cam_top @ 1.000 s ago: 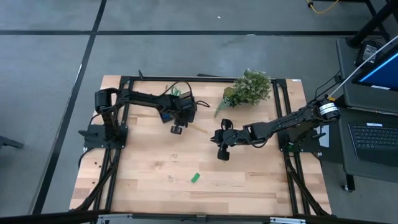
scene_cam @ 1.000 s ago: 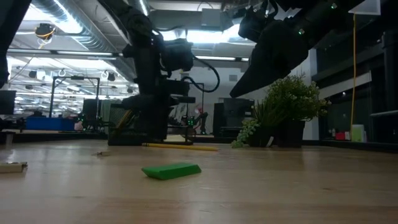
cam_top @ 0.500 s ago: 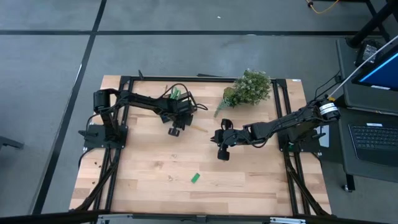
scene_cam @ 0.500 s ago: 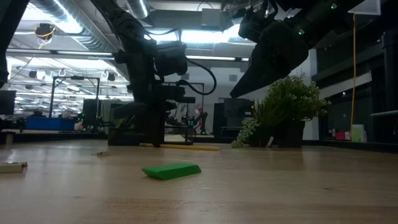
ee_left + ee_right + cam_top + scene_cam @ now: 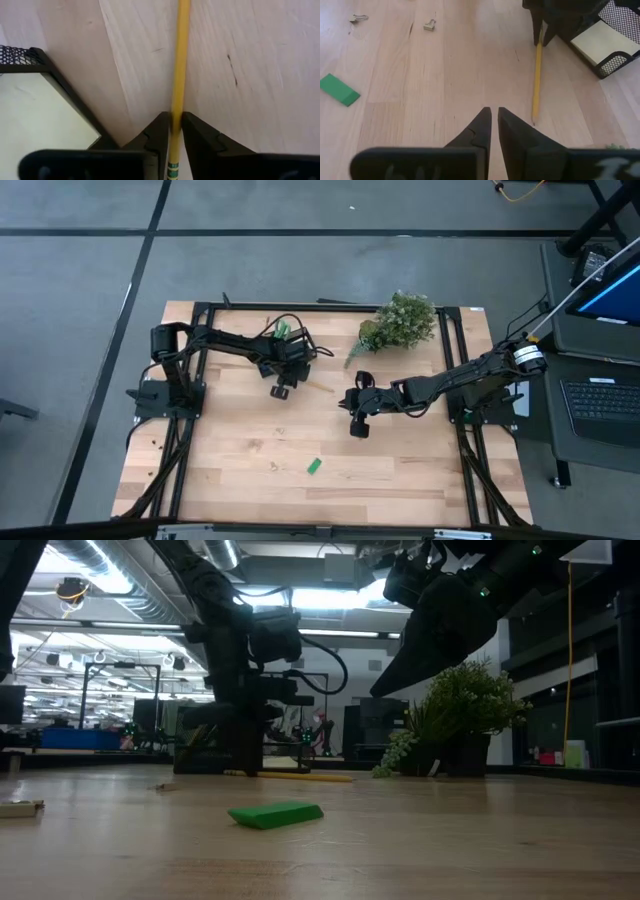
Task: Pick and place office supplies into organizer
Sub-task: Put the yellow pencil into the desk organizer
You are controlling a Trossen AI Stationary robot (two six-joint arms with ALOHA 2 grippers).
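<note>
A yellow pencil (image 5: 318, 388) lies flat on the wooden table, just to the right of the black organizer (image 5: 279, 344). My left gripper (image 5: 282, 390) stands down at the pencil's left end, shut on it. In the right wrist view a pale sticky-note pad (image 5: 601, 42) lies inside the mesh organizer (image 5: 615, 50). A small green block (image 5: 314, 466) rests flat on the table nearer the front edge. My right gripper (image 5: 358, 426) hovers above the middle of the table, shut and holding nothing. My left gripper pinches the yellow pencil near its banded end (image 5: 175, 122) between the two fingers (image 5: 159, 131). The fingers come from above, pointing down, one on each side of the shaft. The pencil (image 5: 290, 777) lies on the table and runs out ahead of the gripper.
A leafy green plant (image 5: 400, 320) stands at the far right of the table. Two small binder clips (image 5: 428, 24) (image 5: 357, 18) lie on the wood near the left front. Bare table spreads between the green block (image 5: 339, 90) and the pencil (image 5: 536, 75).
My left gripper has come down to the table at the pencil's left end, shifting slightly to the left, and has kept still for the last half second. The pencil, the block and my right arm stay put.
</note>
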